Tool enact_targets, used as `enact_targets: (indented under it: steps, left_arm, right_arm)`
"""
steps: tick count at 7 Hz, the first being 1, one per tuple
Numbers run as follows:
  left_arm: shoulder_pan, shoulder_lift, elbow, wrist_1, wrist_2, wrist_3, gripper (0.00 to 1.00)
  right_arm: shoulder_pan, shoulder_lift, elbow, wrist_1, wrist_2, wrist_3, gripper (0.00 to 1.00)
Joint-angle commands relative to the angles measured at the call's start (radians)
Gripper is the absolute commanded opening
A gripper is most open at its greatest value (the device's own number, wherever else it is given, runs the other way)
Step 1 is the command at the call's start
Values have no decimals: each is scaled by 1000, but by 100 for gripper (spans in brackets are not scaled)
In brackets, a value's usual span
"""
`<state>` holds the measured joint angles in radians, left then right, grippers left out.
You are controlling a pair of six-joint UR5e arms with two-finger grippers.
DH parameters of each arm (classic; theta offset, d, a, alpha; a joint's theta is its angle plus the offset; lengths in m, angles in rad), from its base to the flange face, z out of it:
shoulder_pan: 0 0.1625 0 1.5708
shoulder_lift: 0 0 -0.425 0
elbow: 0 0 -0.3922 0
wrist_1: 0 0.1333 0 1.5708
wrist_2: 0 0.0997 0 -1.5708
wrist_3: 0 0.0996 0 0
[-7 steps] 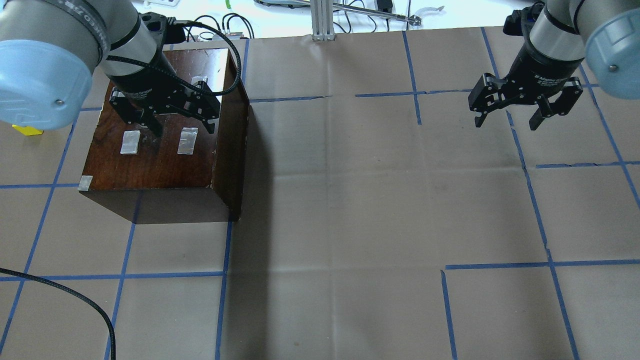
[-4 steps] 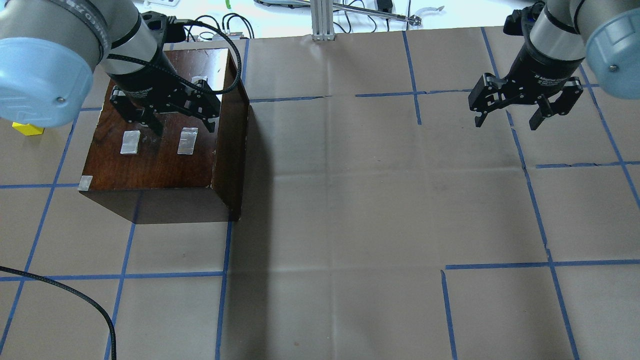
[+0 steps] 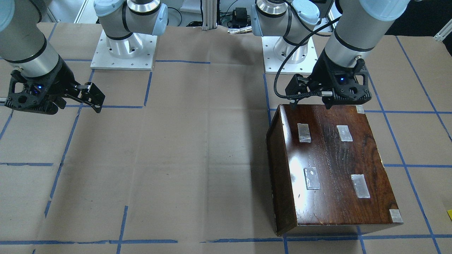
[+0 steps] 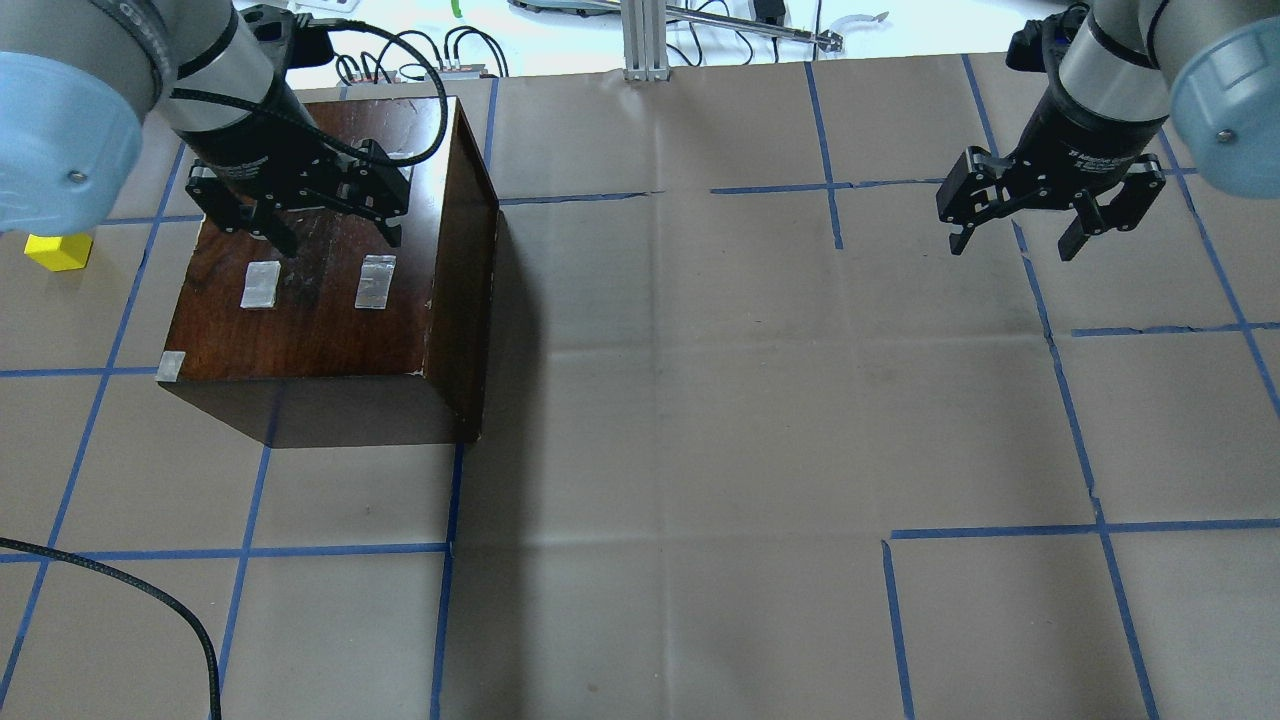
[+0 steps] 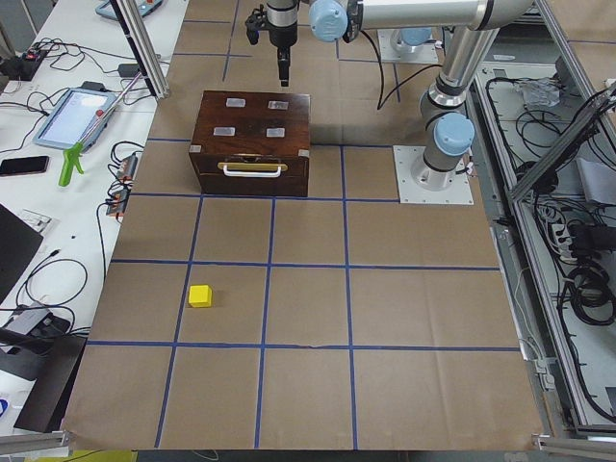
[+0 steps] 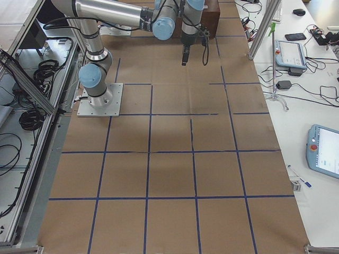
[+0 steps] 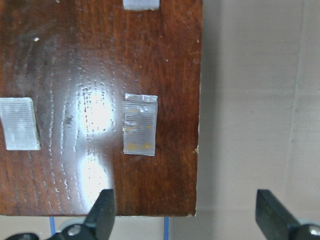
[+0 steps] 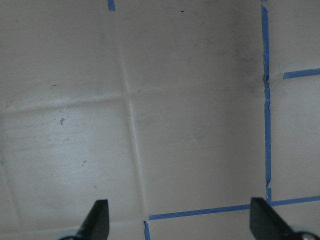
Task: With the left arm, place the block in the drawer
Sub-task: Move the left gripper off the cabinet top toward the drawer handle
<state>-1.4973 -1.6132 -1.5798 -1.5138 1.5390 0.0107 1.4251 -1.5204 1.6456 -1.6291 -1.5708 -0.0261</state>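
Note:
The yellow block [image 4: 58,252] lies on the table left of the dark brown box [image 4: 320,300]; it also shows in the exterior left view [image 5: 200,295]. The box's drawer is shut: only its front with a pale handle [image 5: 252,168] shows, and the pale tray is hidden. My left gripper [image 4: 338,240] hangs open and empty over the box's top, near its far part, with nothing between the fingers in the left wrist view [image 7: 187,215]. My right gripper [image 4: 1013,245] is open and empty above bare table at the far right [image 8: 181,225].
The box top carries several grey tape patches [image 4: 376,282]. Blue tape lines [image 4: 250,550] mark a grid on the brown paper table. A black cable [image 4: 150,600] lies at the near left. Cables and an aluminium post [image 4: 645,40] stand beyond the far edge.
My left gripper has moved left and a little farther back over the box top, still open. The block shows more fully. The right arm has not moved.

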Motion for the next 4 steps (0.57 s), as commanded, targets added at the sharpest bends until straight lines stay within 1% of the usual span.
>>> enact_targets:
  steps: [1,4]
  left_arm:
    - [115,6,4,3,-31,79,99]
    - [247,-26,70,3,-109,164,99]
  right_arm:
    - [0,0,0,0,0,0,100]
    - [0,0,-1,0,0,2,100]
